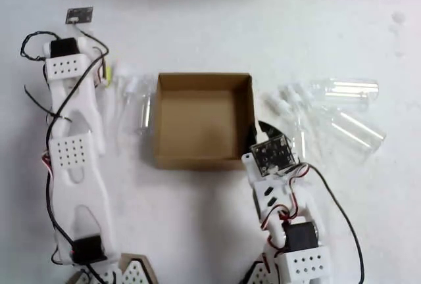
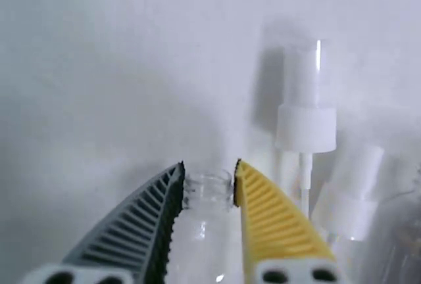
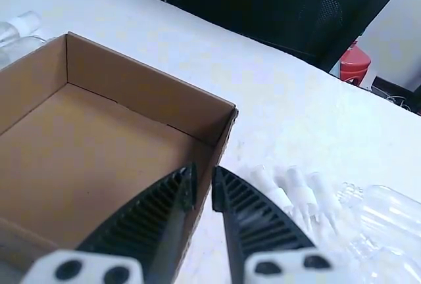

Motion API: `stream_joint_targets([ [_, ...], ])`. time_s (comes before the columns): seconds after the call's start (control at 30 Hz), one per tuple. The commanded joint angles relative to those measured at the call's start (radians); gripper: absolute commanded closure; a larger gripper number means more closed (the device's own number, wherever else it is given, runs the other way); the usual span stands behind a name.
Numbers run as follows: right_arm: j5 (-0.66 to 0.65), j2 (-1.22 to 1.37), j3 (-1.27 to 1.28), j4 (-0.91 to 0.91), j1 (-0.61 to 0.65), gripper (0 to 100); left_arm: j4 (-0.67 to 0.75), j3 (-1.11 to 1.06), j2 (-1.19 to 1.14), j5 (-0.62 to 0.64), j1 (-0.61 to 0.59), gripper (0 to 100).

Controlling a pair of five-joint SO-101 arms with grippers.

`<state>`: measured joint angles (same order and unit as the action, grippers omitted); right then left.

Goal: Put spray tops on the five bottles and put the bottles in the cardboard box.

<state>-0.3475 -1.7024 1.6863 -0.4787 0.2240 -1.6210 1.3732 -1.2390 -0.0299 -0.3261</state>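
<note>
My left gripper (image 2: 208, 169), one finger grey and one yellow, is shut on the neck of a clear open-topped bottle (image 2: 205, 231). In the high view it (image 1: 105, 77) sits at the far left of the table. Two white spray tops (image 2: 306, 119) (image 2: 352, 192) lie just to the right of it. The cardboard box (image 1: 204, 159) stands in the middle with nothing inside. My right gripper (image 3: 203, 169), black-fingered, hovers at the box's right wall (image 3: 217, 133) with only a slit between its fingers and nothing in them. Right of the box lie more clear bottles (image 1: 348, 90) (image 1: 355, 133) and spray tops (image 1: 283, 103).
Another clear bottle (image 1: 141, 110) lies between the left arm and the box. A small circuit board (image 1: 79, 14) is mounted on the left arm at the back left. Cables trail beside both arms. Bare white table (image 1: 197, 225) stretches in front of the box.
</note>
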Motion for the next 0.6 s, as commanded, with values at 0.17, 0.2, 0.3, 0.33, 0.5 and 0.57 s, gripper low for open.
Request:
stream_joint_targets([
  [0.17,-0.012,0.005,0.009,0.028,-0.007,96.7,-0.068,0.118,0.064,0.009,0.001,98],
  [0.2,-0.012,0.005,0.009,0.028,-0.007,96.7,-0.100,0.152,0.081,0.009,0.010,98],
  [0.3,-0.012,0.005,0.009,0.028,-0.007,96.7,-0.170,0.264,0.140,0.008,0.044,98],
  [0.33,-0.012,0.005,0.009,0.028,-0.007,96.7,-0.170,0.282,0.162,0.008,0.051,98],
  [0.5,-0.012,0.005,0.009,0.028,-0.010,96.7,-0.172,0.252,0.292,0.011,0.073,98],
  [0.57,-0.012,0.005,0.009,0.028,-0.010,96.7,-0.172,0.187,0.361,0.012,0.082,98],
])
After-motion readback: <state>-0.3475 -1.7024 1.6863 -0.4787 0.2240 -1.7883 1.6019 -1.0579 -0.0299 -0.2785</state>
